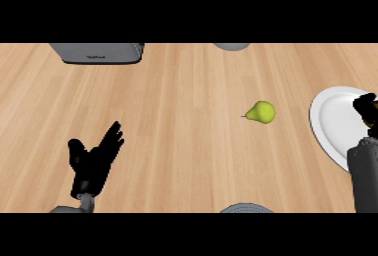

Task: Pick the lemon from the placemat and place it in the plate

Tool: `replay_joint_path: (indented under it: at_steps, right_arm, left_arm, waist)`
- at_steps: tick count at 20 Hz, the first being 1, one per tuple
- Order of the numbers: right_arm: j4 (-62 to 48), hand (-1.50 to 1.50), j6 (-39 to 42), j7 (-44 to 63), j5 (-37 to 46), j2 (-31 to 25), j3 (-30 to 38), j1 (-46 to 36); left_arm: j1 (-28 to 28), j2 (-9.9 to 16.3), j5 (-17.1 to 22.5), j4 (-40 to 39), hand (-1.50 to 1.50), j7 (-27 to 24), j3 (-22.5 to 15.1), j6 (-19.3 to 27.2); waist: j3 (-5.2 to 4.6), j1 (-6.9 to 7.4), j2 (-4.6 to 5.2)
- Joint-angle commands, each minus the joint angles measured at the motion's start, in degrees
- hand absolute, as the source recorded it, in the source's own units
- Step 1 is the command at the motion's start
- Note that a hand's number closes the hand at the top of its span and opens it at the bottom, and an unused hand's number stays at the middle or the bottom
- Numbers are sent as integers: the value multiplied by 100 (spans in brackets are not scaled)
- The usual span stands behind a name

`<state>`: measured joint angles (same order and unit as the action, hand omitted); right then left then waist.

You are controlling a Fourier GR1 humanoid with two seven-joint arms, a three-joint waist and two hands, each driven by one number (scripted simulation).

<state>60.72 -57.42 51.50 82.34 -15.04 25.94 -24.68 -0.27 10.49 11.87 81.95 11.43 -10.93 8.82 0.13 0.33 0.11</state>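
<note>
- Yellow-green fruit right of frame centre, lying bare on the wooden counter; looks more like a pear than a lemon, short stem pointing left. No placemat visible under it.
- White plate at right edge, partly cut off; fruit sits near its left rim, apart, not touching.
- Right hand at far right edge over the plate, mostly out of frame; cannot tell its finger state. Probably positioned there to place the lemon in the plate.
- Fruit is left of the right hand, plate rim between them; no contact.
- Left hand lower left, fingers straight and spread, pointing up, resting; well apart from fruit, holding nothing.
- Grey appliance upper left, grey round object top centre, grey round object bottom centre.
- Judgement: pick already done, lemon in the right hand at the plate.
</note>
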Motion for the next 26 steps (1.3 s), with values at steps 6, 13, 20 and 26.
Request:
replay_joint_path:
  at_steps: [6, 13, 20, 26]
  right_arm:
    - [-1597, -150, 532, -673, -2175, -879, 310, 14]
    - [-2234, -150, 1014, -2995, -4315, -1310, 660, -116]
    - [-1613, -150, 278, -5288, -5741, -853, 1308, -20]
    - [-1386, -150, 682, -6513, -7167, -765, 2072, 196]
  left_arm:
    - [76, 66, 89, -103, 0, -131, 194, -192]
    - [95, -48, -98, 50, 0, -35, -15, -123]
    - [17, -84, -36, -84, 0, -106, 134, -141]
    - [195, 55, -51, 106, 0, 85, 106, -326]
  waist:
    - [4, 36, 28]
    - [29, 72, 40]
    - [26, 3, 19]
    - [3, -4, 0]
